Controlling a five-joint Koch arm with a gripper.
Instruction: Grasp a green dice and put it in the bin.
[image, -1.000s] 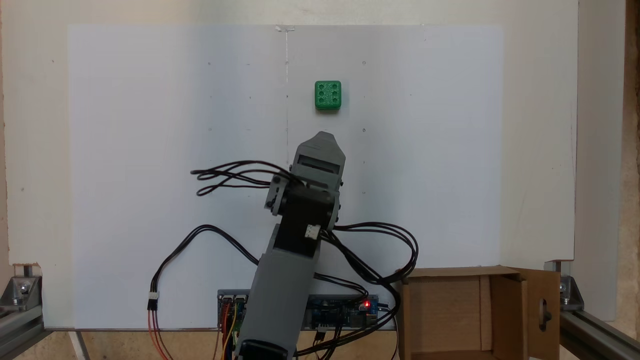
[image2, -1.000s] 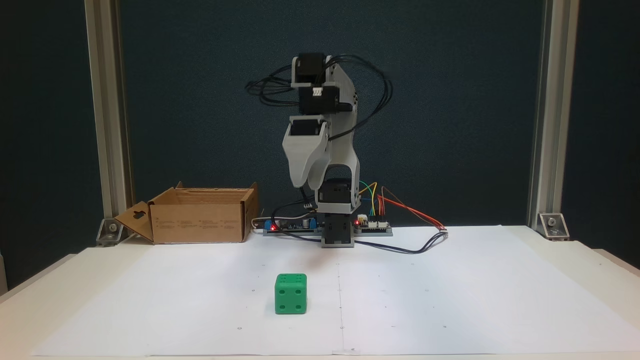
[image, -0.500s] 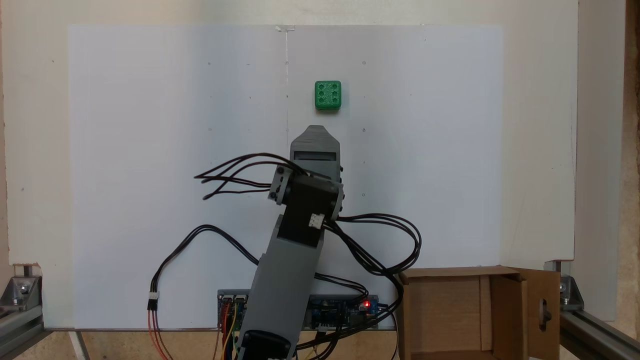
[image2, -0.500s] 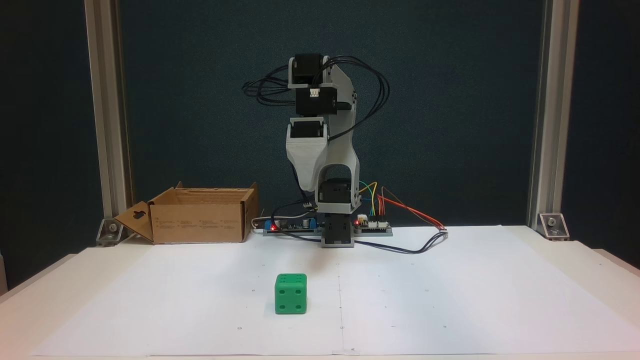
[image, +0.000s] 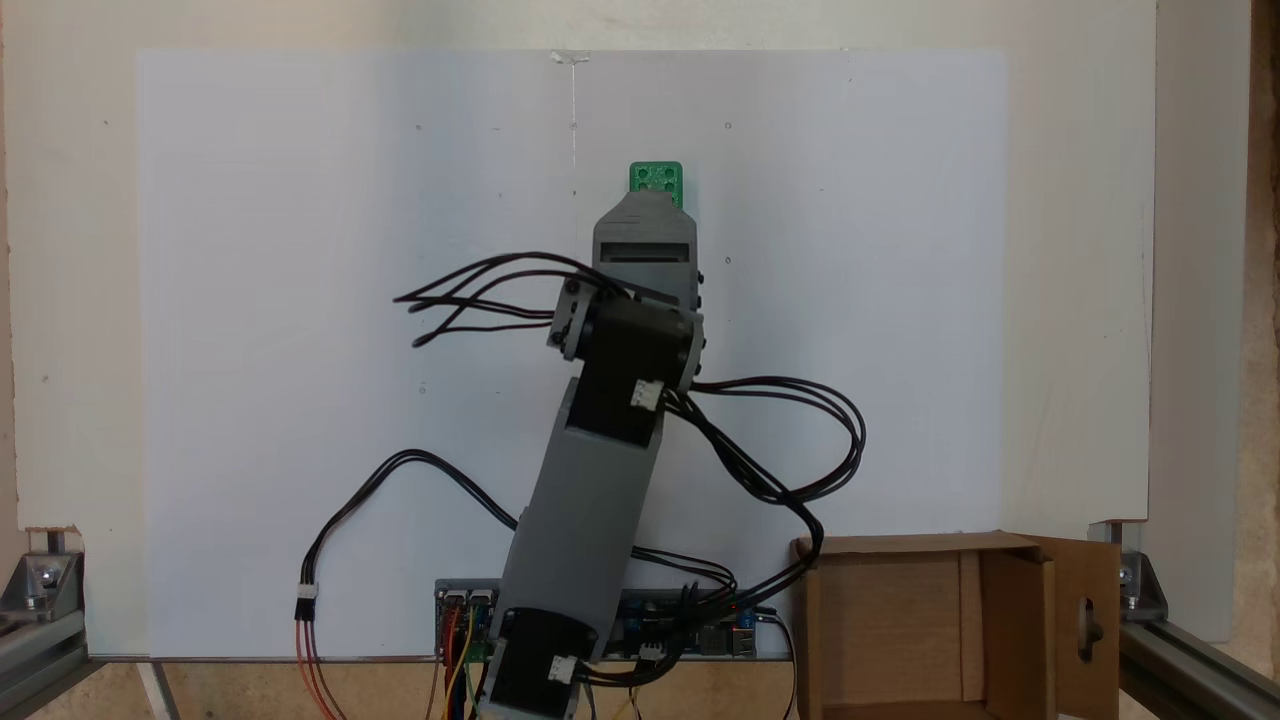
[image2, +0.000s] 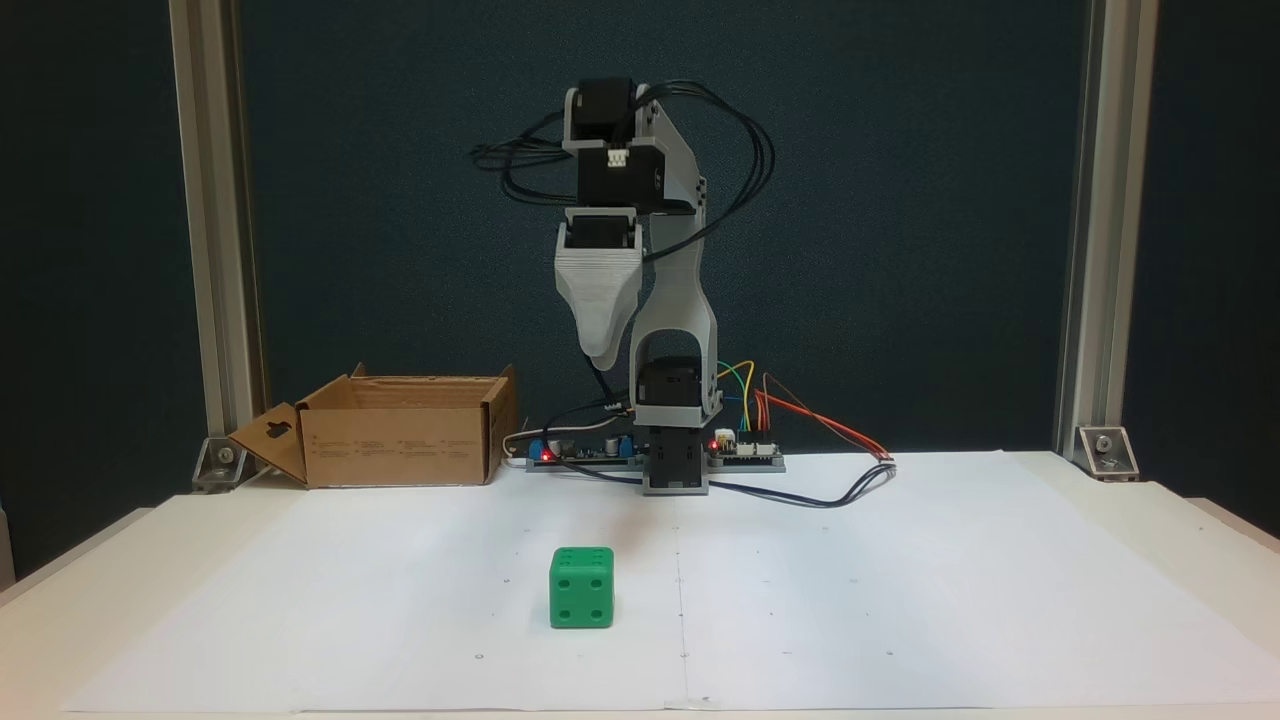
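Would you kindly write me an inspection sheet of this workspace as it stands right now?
Surface: white paper sheet on a pale table, with small dots and a centre seam.
Job's things: green dice resting on the sheet, untouched; cardboard box open near the arm's base, a keyhole cut-out in one flap.
Clutter: nothing seen.
Grippers: gripper raised well above the sheet, pointing down; from above it partly covers the dice; jaw state cannot be told.
Cables: black cables loop off the arm; coloured wires run to the circuit boards, where red lights glow.
Surroundings: metal frame posts and a dark backdrop.
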